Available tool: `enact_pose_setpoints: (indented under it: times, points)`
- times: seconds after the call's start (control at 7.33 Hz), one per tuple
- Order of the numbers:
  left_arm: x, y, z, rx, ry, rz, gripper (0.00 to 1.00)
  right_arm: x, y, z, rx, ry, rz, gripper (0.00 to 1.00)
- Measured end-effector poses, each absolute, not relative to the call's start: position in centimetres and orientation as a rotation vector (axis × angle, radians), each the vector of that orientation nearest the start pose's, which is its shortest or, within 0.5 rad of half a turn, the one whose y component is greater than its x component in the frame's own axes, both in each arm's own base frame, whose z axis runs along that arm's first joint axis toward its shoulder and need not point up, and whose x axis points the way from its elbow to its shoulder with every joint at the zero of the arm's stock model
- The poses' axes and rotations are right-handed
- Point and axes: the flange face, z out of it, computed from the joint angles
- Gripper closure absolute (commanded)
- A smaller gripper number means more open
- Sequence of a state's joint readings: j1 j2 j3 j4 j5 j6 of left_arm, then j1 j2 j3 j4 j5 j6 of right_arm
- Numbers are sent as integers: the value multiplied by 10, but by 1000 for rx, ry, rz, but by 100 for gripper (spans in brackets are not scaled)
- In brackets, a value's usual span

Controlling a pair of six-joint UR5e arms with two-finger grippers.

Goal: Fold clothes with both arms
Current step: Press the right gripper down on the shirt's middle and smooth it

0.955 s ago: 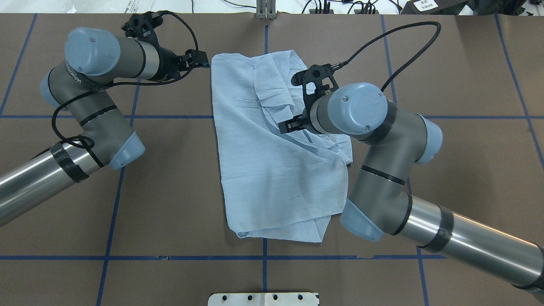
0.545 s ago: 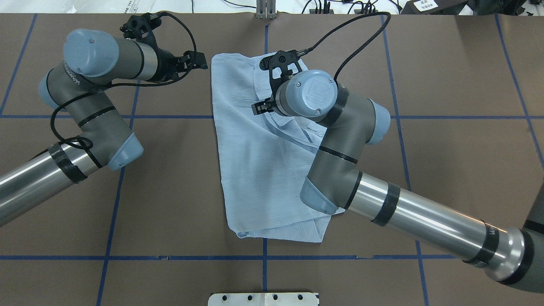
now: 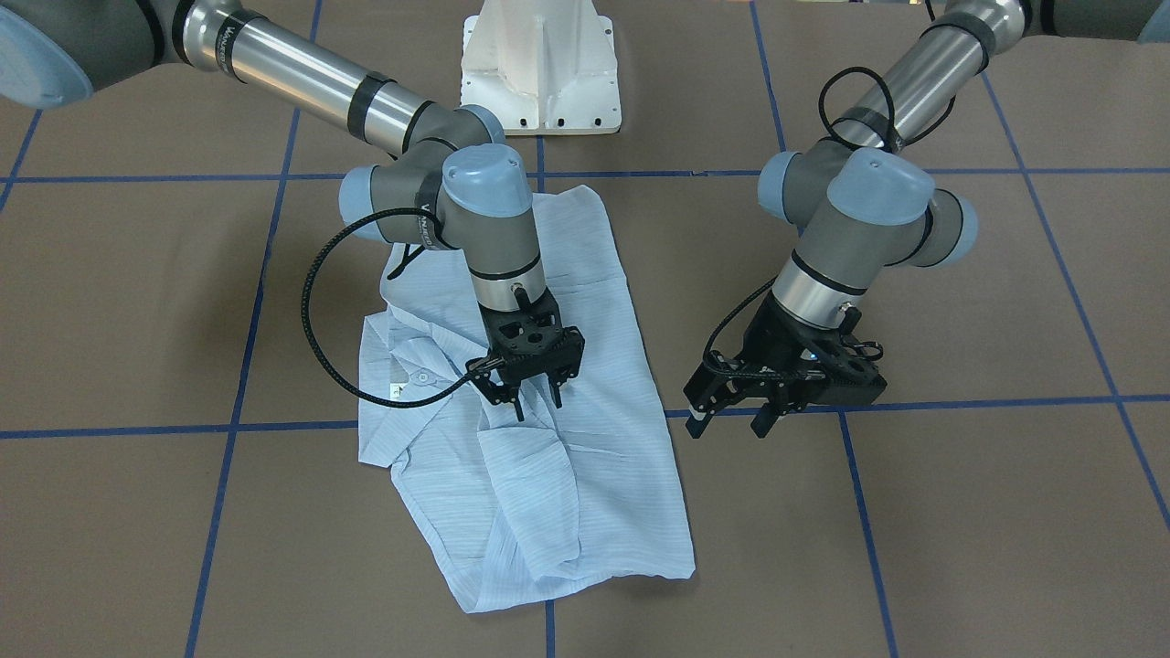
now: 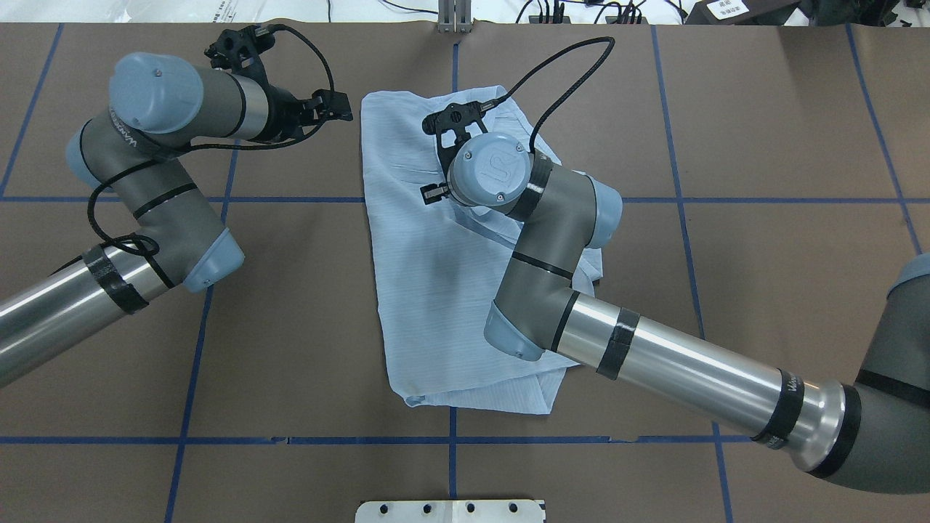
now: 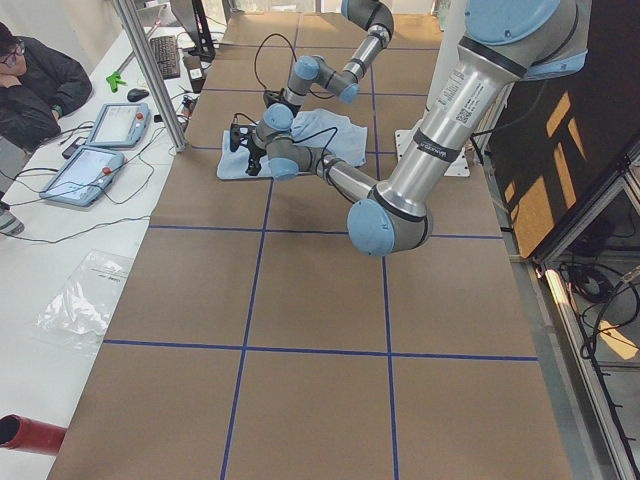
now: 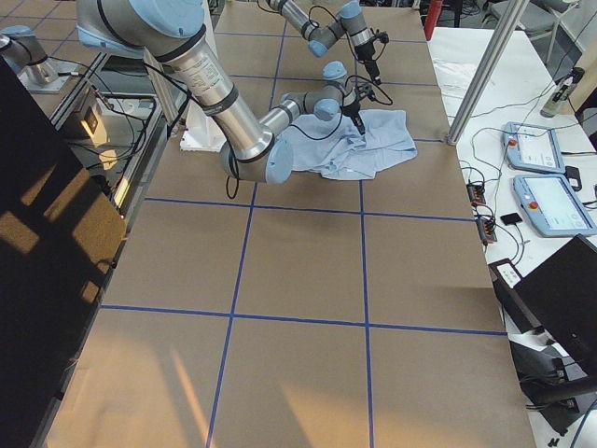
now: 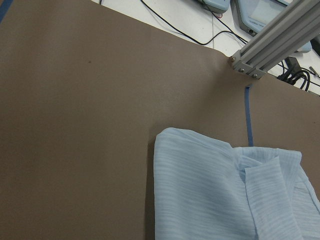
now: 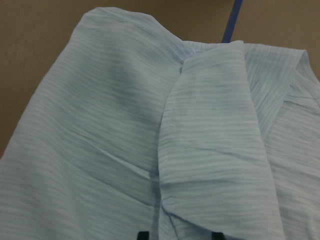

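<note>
The shirt [image 4: 436, 290] is lying in the middle of the tabletop [image 4: 726, 327], in front of the robot's pedestal [image 3: 539, 73]. The right tool [image 3: 537, 404] is hanging over the shirt's far half. The left tool [image 3: 728, 422] is hovering over bare tabletop just beside the shirt's far left corner.

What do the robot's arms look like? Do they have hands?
Both the left arm and the right arm are grey metal tubes with light blue round caps and black bands. A black cable loops to each wrist. No hands: the left pincer and right pincer are black, with two fingers each.
</note>
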State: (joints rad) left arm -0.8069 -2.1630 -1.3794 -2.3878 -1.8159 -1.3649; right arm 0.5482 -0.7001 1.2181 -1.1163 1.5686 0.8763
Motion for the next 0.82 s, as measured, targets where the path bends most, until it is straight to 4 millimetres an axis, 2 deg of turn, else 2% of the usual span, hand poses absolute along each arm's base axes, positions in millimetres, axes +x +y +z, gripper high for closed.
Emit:
enact_pose_setpoints:
  times: [0.14, 0.27, 0.41, 0.82]
  points:
    - [422, -598, 303, 403, 1169, -374, 1, -622, -531, 220, 561, -783, -140, 61]
    - [422, -599, 304, 402, 1168, -374, 1, -626, -528, 224, 555, -778, -145, 76]
    - [422, -599, 304, 402, 1169, -374, 1, -629, -527, 225, 552, -776, -148, 100]
    - [422, -599, 303, 403, 1172, -374, 1, -626, -529, 225, 555, -778, -144, 100]
